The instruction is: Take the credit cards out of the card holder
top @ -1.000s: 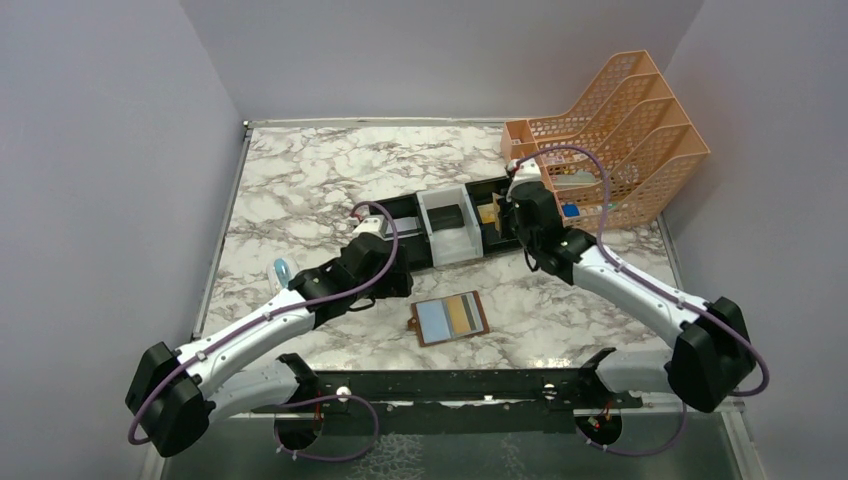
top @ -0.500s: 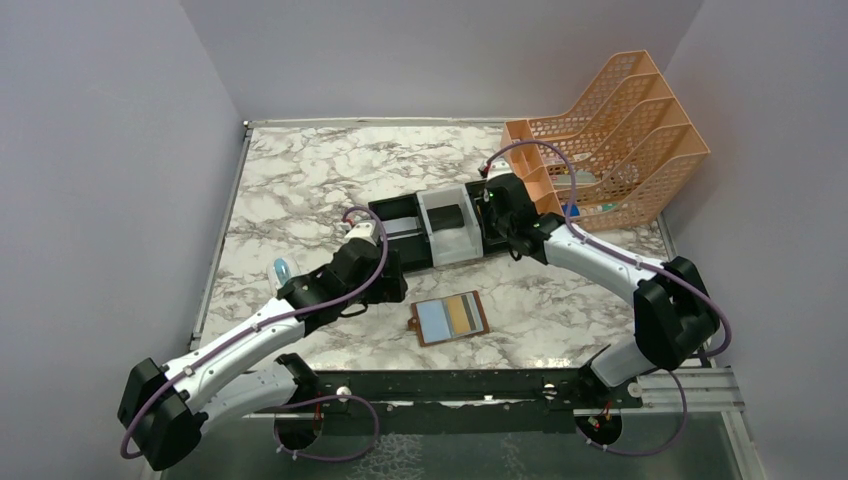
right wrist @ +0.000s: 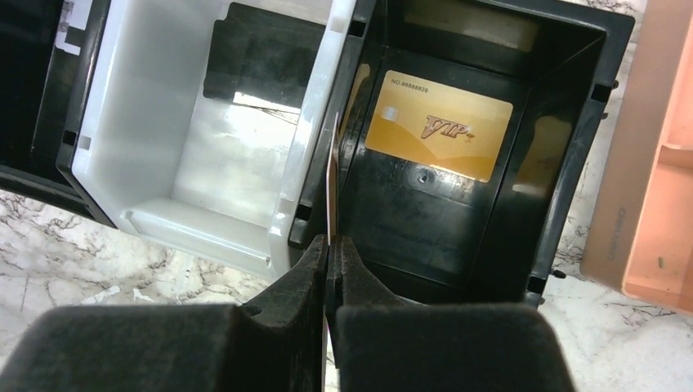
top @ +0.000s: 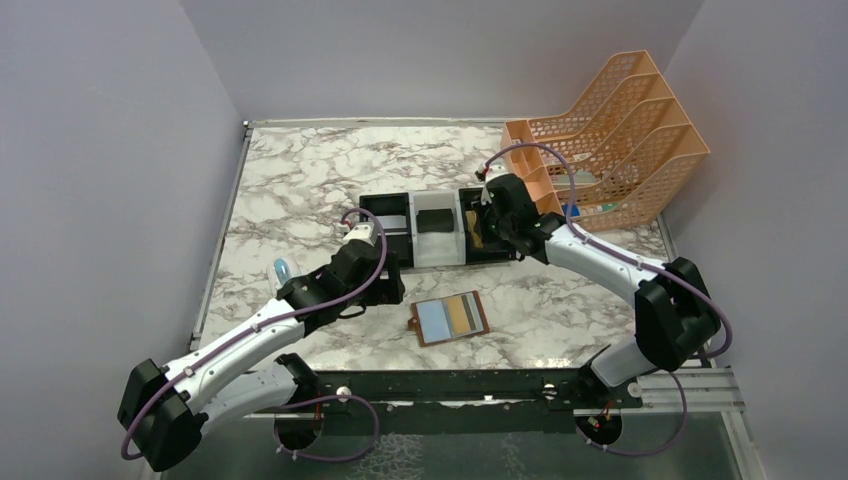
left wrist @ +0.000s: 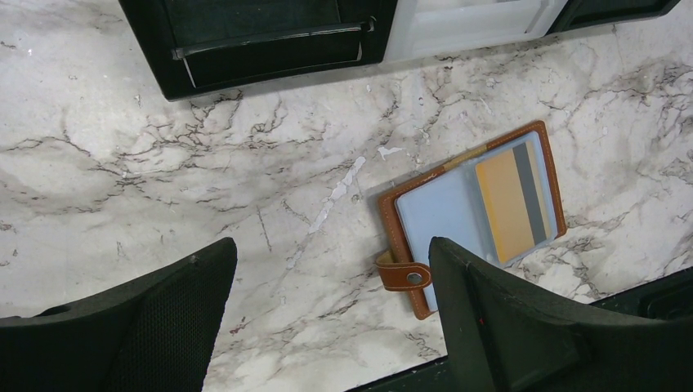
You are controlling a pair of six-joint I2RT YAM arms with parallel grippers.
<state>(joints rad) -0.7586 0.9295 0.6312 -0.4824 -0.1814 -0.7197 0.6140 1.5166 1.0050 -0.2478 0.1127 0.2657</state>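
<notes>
The brown card holder (top: 450,318) lies open on the marble in front of the tray, snap tab to the left. Its pale blue pocket (left wrist: 445,216) shows a gold-tan credit card (left wrist: 500,204) with a dark grey stripe (left wrist: 533,192). My left gripper (left wrist: 331,310) hangs open just left of the holder (left wrist: 404,276), touching nothing. My right gripper (right wrist: 329,241) is shut on a thin card (right wrist: 332,180) seen edge-on, over the tray's right black compartment (right wrist: 564,163). A gold card (right wrist: 439,125) lies flat in that compartment.
The three-compartment tray (top: 395,262) sits mid-table, a small black block (top: 436,220) in its white middle part. An orange mesh file rack (top: 610,130) stands at the back right, close to my right arm. Grey walls enclose the table.
The tray has swung straight and shifted left. My right gripper has moved left with it, still shut. My left arm has drawn back slightly; the card holder has not moved.
</notes>
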